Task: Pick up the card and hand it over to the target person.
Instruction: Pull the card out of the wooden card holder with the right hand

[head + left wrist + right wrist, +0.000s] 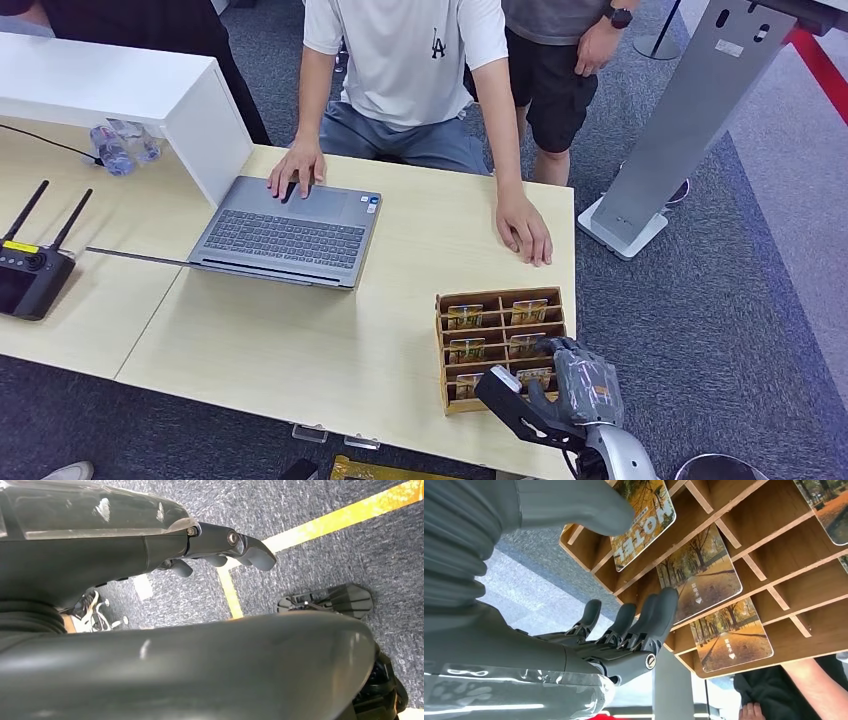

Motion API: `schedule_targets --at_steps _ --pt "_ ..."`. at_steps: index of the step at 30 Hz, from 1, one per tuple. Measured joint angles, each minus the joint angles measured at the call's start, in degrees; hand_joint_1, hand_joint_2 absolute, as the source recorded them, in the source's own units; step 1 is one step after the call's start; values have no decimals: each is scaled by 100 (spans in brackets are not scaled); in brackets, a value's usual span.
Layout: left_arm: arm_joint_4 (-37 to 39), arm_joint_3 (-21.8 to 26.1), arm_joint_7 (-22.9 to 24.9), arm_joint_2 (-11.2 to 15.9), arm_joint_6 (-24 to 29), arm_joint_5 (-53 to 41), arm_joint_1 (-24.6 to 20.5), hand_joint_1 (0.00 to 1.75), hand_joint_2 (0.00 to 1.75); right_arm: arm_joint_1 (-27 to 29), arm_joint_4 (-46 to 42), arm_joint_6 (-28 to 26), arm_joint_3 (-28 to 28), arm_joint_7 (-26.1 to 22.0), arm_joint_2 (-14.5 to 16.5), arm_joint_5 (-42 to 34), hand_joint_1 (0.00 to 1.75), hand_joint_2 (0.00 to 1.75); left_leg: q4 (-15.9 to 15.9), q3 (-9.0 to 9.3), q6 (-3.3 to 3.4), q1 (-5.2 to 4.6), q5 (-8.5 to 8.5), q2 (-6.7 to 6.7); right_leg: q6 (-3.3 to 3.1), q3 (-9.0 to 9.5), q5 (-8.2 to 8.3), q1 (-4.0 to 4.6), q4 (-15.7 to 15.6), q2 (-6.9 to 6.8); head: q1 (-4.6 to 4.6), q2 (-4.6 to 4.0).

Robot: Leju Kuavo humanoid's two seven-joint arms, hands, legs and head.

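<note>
Readable text: shirt logo + one card word.
"LA" monogram, dark, on chest of white T-shirt (pixel 405 50) of person sitting behind counter (pixel 300 350). "HOTEL" in white caps on autumn-tree card (pixel 644 515) in wooden card rack (pixel 774 545), seen turned in right wrist view, partly behind thumb of right hand (pixel 624 630). Two more cards in rack carry small white characters w/ arrow mark, too small to read. Laptop (pixel 290 235) stickers illegible.
</note>
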Motion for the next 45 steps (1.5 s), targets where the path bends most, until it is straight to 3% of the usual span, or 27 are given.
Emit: schedule_targets --at_steps 14,18,33,45 --pt "1 -9 0 -2 0 -14 -1 0 0 -27 159 27 26 -3 26 -78 100 175 -2 0 0 0 2 1 1 1 3 0 -3 2 0 0" --pt "2 -15 6 5 -3 -21 -1 0 0 -28 204 19 26 -14 40 -105 122 175 -1 1 0 1 1 1 0 2 1 1 -2 1 0 0" --pt "-1 -24 10 20 -4 -35 -3 0 0 -17 239 -10 -1 -21 39 -165 97 175 0 3 1 1 -1 0 -1 4 0 2 -2 -1 0 0" --pt "-4 -28 19 12 -2 -38 -2 0 0 -19 248 -8 -11 -22 36 -173 103 175 1 3 1 1 -1 -1 -1 4 -1 2 -1 -1 0 0"
